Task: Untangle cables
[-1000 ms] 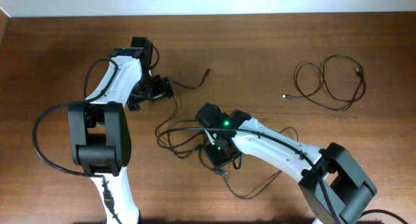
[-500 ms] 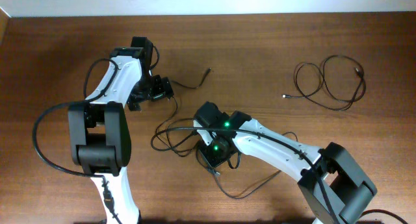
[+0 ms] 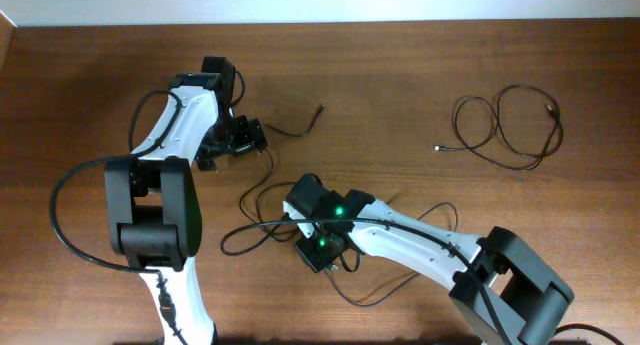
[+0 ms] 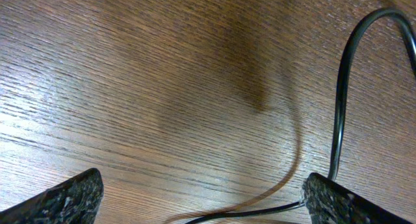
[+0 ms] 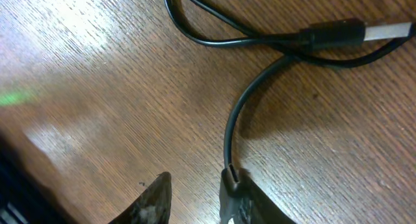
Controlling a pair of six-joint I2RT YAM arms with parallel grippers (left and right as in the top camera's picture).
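R gripper (image 3: 320, 253) sits further L and nearer the front edge of the table (image 3: 400, 75) than 1 s ago. The R arm's own cable has been dragged L w/ it, so its outer loop now lies closer to the L arm's base. L gripper (image 3: 243, 137) hasn't shifted.

Wrist cam, R side: R gripper (image 5: 195, 191) fingers slightly apart, bare wood in the gap. One thin cord (image 5: 227, 133) runs down to the tip of one finger (image 5: 240, 198) and vanishes there; can't tell if it's clamped or just pinned. USB plug (image 5: 364, 32) lies flat near the top, its cord crossing another.

Wrist cam, L side: L gripper (image 4: 201, 201) fingers wide apart, a black cord low between them. It curves down to touch one finger (image 4: 344, 201).

Overhead: tangle is mid-table, btwn the two arms, partly under the R wrist. Separate looped cable (image 3: 497, 113) lies well apart at far R, untouched.
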